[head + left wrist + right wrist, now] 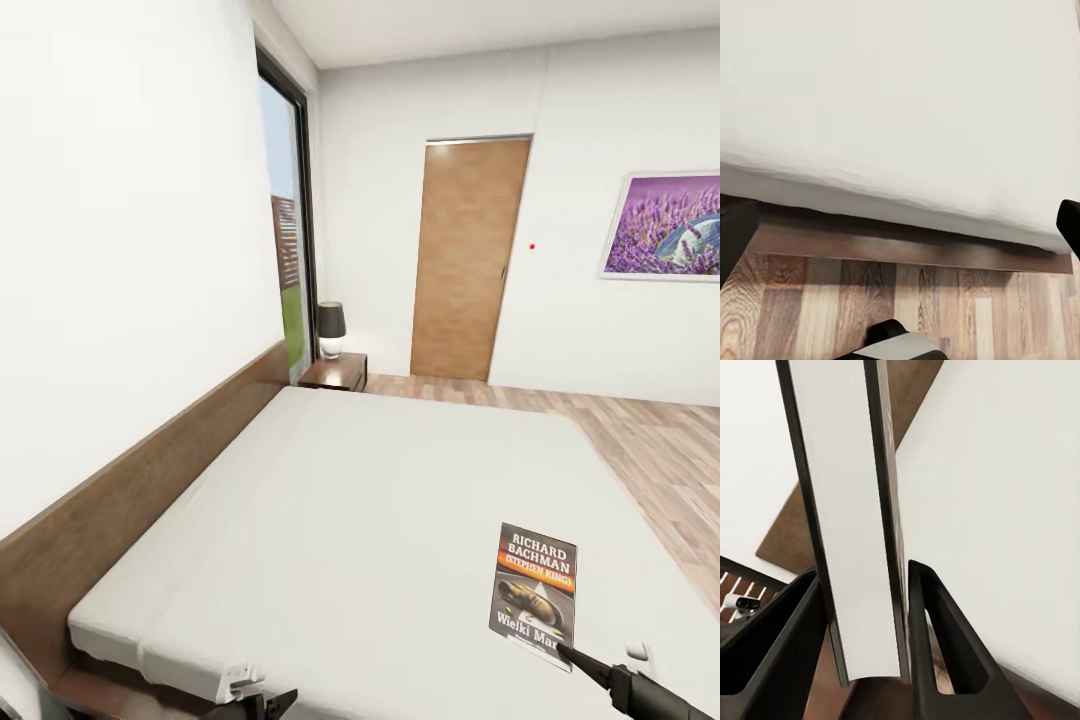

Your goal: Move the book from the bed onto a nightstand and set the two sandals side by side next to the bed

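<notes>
A: In front of the bed's near right part in the view, the book (pixel 537 590) is held in the air by the right gripper, cover facing the head camera. The right gripper (pixel 562 652) is reaching in from the lower right, and its dark fingers are meeting the book's bottom edge.

B: Jaws?

A: The right wrist view is showing the book (pixel 859 547) edge-on, with one black finger (pixel 945 652) on each side, pressing against it. So the right gripper (pixel 870 660) is clamping the book. The cover's lower line of lettering is partly hidden behind the finger.

B: Left gripper?

A: Its state I cannot tell. In the left wrist view, dark finger parts (pixel 735 240) are showing at both picture edges, cut off, with mattress edge, bed frame (pixel 907 251) and plank floor (pixel 810 307) beyond.

B: Nightstand?

A: One nightstand (pixel 335 372) is sitting at the bed's far corner under the window (pixel 288 220), carrying a lamp (pixel 331 328). Its near side is hiding behind the mattress. A door (pixel 468 258) and painting (pixel 665 225), cropped at the right, are lining the far wall.
</notes>
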